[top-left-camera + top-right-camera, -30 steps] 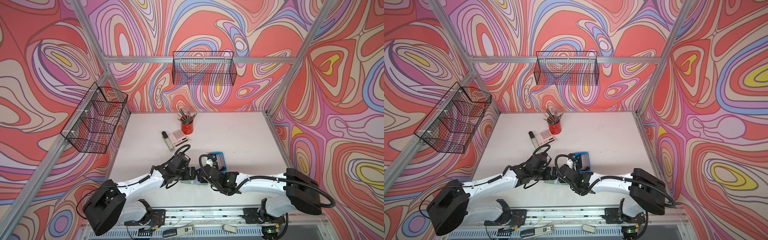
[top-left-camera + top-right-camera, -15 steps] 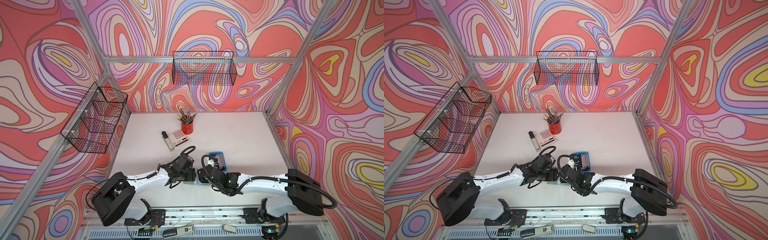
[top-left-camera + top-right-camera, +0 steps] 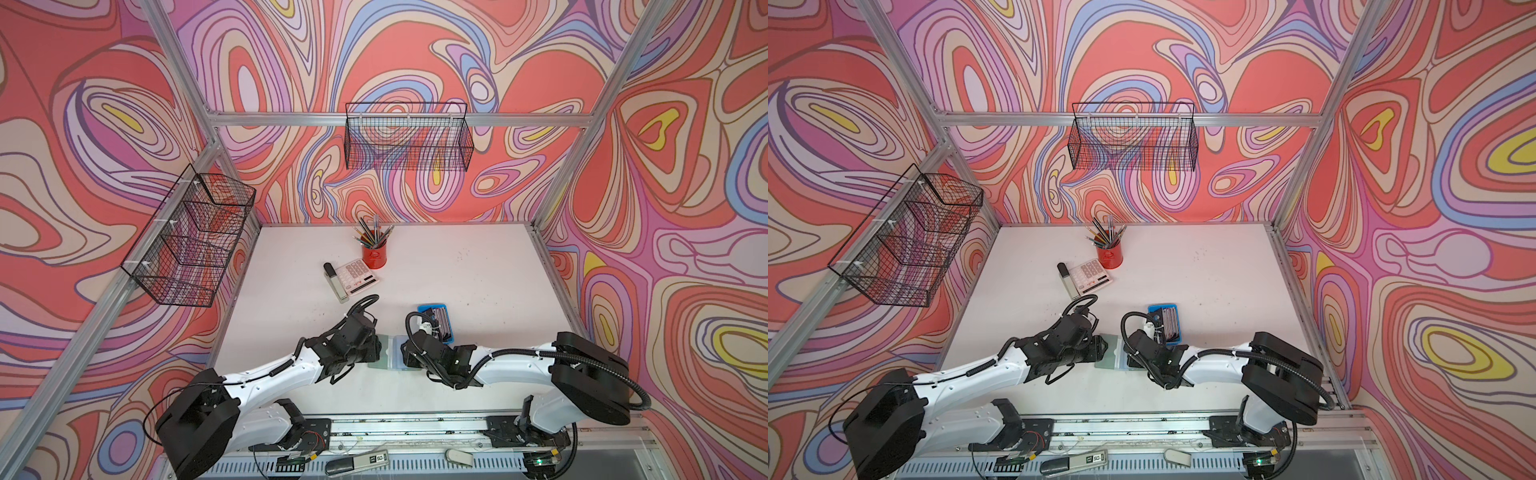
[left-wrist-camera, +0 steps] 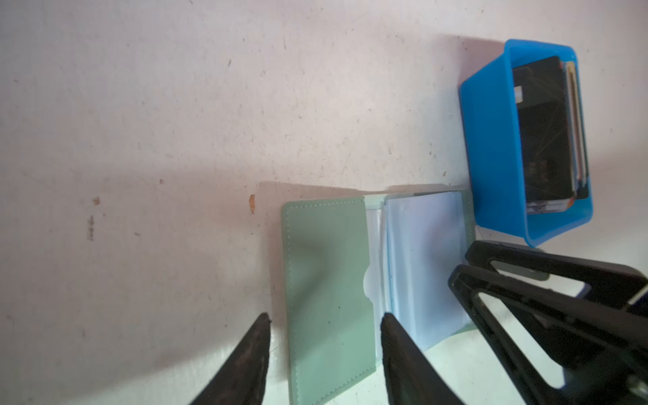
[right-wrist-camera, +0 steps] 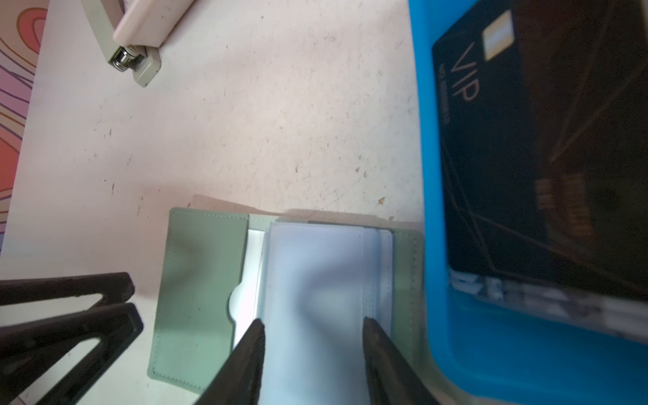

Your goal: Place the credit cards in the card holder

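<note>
Since a second ago the left arm has moved back slightly to the left and its jaws have drawn in from wide to a middling gap; the right jaws narrowed a little. Both white-and-black arms lie low in both top views. The left reaches in from 7 o'clock and the right from 4 o'clock, with their wrists facing each other near the front centre of the white tabletop [image 3: 457,270].

Between them lies the pale sage-green, leather-like, book-style card holder [image 4: 326,273], opened flat. The left gripper [image 4: 324,322] stands part open, one fingertip over bare table just outside the green cover's stitched edge and its mate at the cover's inner edge; nothing is clamped. The right gripper [image 5: 312,322] is likewise part open, both tips over the clear inner sleeves.

The thin plastic credit cards [image 5: 519,140], a black one foremost, sit packed in the bright blue rectangular plastic tray [image 4: 491,147], just beside the card holder at its 1 o'clock. Whether tray and holder touch I cannot tell.

Open tabletop spreads from 12 to 3 o'clock. A white calculator [image 3: 358,275] and a red pencil cup [image 3: 374,258] sit close together at 11 o'clock.
</note>
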Tool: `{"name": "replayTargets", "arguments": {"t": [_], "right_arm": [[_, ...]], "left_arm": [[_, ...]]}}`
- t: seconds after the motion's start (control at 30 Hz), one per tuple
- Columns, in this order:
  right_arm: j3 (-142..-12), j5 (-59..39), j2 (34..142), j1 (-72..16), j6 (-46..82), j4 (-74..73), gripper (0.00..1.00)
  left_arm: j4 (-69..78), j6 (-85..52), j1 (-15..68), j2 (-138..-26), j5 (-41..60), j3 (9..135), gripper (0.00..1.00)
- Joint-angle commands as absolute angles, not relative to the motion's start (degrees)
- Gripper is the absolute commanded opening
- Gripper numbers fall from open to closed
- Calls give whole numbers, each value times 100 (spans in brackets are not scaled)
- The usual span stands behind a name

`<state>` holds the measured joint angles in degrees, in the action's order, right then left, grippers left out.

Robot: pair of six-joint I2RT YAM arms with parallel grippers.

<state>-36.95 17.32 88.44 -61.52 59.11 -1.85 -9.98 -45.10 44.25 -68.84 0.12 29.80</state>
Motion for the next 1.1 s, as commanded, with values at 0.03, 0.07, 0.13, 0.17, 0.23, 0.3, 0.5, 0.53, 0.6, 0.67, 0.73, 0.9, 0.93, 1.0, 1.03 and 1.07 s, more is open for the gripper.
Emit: {"name": "replayTargets", "arguments": {"t": [0.03,0.07,0.13,0.17,0.23,0.3,0.5,0.53,0.6,0.67,0.73,0.9,0.93,1.0,1.03,1.07], "right_arm": [[-3716,1768,8982,-6117,5993,-206,48],[-3722,1779,9005,-6109,5992,-189,48],[-3727,1767,9033,-6109,5998,-178,48],[-3727,1761,9036,-6108,5998,-188,48],[-3746,1732,9044,-6108,5985,-206,47],[-3770,1693,9044,-6112,5944,-235,46],[-3849,1598,9094,-6108,5874,-277,46],[-3871,1591,9110,-6111,5870,-278,46],[-3906,1562,9162,-6108,5860,-273,45],[-3945,1525,9208,-6102,5855,-285,44],[-3970,1475,9237,-6100,5852,-307,44],[-3981,1401,9234,-6100,5870,-366,44],[-3997,1400,9221,-6107,5866,-365,43],[-4012,1384,9190,-6101,5856,-367,43],[-4008,1382,9176,-6100,5860,-368,44],[-4008,1369,9145,-6102,5862,-372,43]], "left_arm": [[-869,-4614,4342,-7120,108,2813,49],[-825,-4614,4333,-7173,138,2813,48],[-772,-4614,4324,-7245,199,2813,47],[-757,-4614,4324,-7267,211,2821,47],[-748,-4614,4324,-7305,218,2830,46],[-725,-4623,4315,-7316,216,2825,45],[-686,-4649,4304,-7337,221,2782,45],[-685,-4651,4297,-7330,221,2777,45],[-659,-4660,4289,-7339,237,2769,45],[-651,-4663,4289,-7344,254,2769,45],[-642,-4661,4289,-7348,260,2769,44],[-615,-4667,4280,-7348,281,2738,44],[-616,-4667,4276,-7348,281,2731,44],[-611,-4674,4280,-7339,285,2716,43],[-607,-4676,4280,-7330,283,2716,43],[-606,-4676,4275,-7330,288,2716,43]]}}
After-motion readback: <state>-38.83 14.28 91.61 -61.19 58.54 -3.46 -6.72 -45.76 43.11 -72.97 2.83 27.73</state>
